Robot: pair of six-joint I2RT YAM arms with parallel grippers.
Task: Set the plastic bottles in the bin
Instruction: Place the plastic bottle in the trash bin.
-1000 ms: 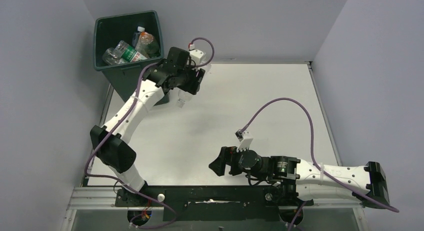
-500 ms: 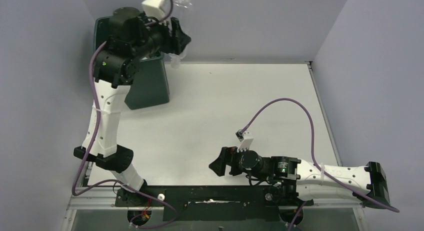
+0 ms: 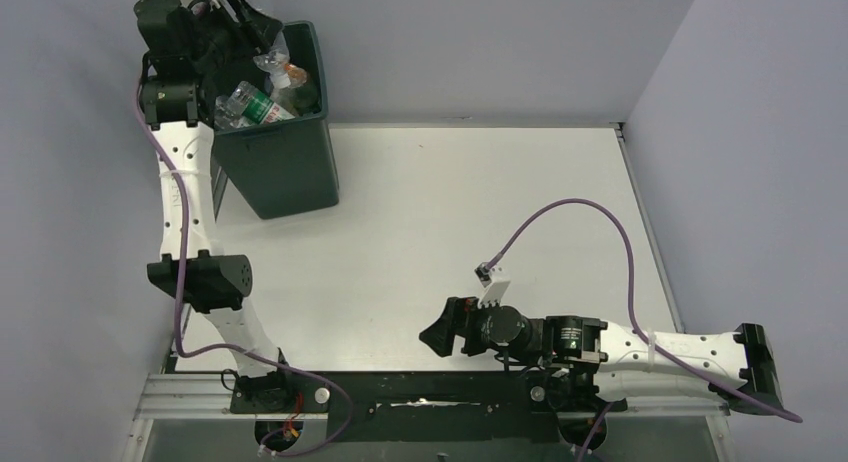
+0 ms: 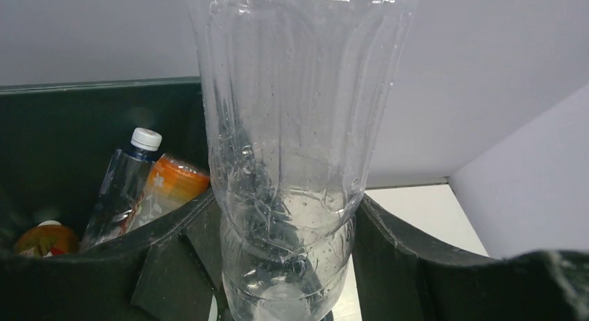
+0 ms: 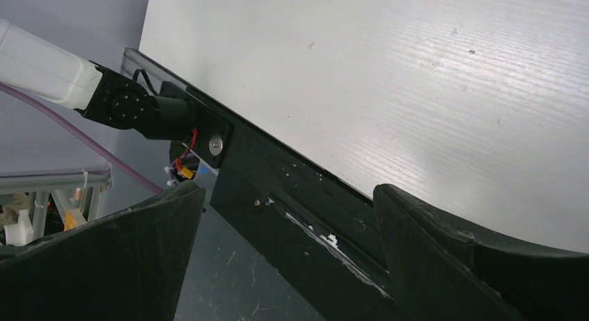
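Foreground: right pincer [image 3: 434, 328] lying low just beyond the black base rail [image 3: 420, 394], pointing left, gaping wide with its fingers [image 5: 111, 258] well apart and gripping nothing. Looking through its wrist view past both fingers, down at the rail and at bare white tabletop [image 5: 417, 78]. Trailing a purple cable [image 3: 590, 207] in a loop over the right half of the tabletop.

Farther on, along the left edge: left arm [image 3: 185, 182] reaching up tall just beside the bin [image 3: 285, 172]. Standing at the far left corner of the tabletop, dark green, open at the top.

Farthest, at the end of that reach: left pincer [image 3: 250, 27] hovering at the bin's open top, clamping a clear bottle [image 4: 292, 126] around its body, pressing a dark finger [image 4: 417, 265] in on each side. Holding it above the rim, not resting inside; crumpled, beaded with droplets, showing no label.

Lying below it in the bin: a white-capped bottle [image 4: 123, 178], an orange-labelled bottle [image 4: 169, 187] touching that one, and another orange one [image 4: 42, 241] at the lower left. Showing from above as well, a green-labelled bottle [image 3: 255, 107] in the heap.
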